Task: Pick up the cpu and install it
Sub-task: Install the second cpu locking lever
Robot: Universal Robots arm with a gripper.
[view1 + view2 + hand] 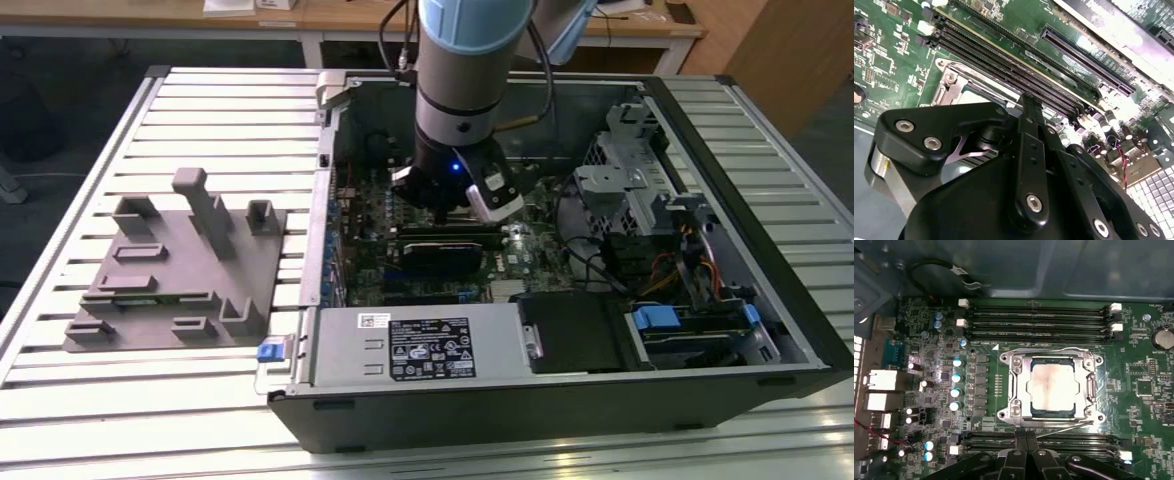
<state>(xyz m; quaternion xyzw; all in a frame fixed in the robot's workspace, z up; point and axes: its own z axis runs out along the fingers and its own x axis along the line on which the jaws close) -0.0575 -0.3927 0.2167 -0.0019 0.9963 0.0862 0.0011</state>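
Second wrist view: the black gripper [1026,107] linkage, studded with screws, stands over a green motherboard [894,55]. Long black memory slots [1004,65] run diagonally past a metal socket frame [954,85]; small capacitors [1109,125] cluster beyond.

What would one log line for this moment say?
gripper: shut, empty, above motherboard | cpu: seated in socket | arm: inside computer case

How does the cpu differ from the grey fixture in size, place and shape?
The cpu is small, while the grey fixture is far larger. The cpu lies inside the computer case in the socket frame on the motherboard; the fixture sits outside it on the slatted table. The cpu is flat and square; the fixture has upright tabs. Both are pale grey.
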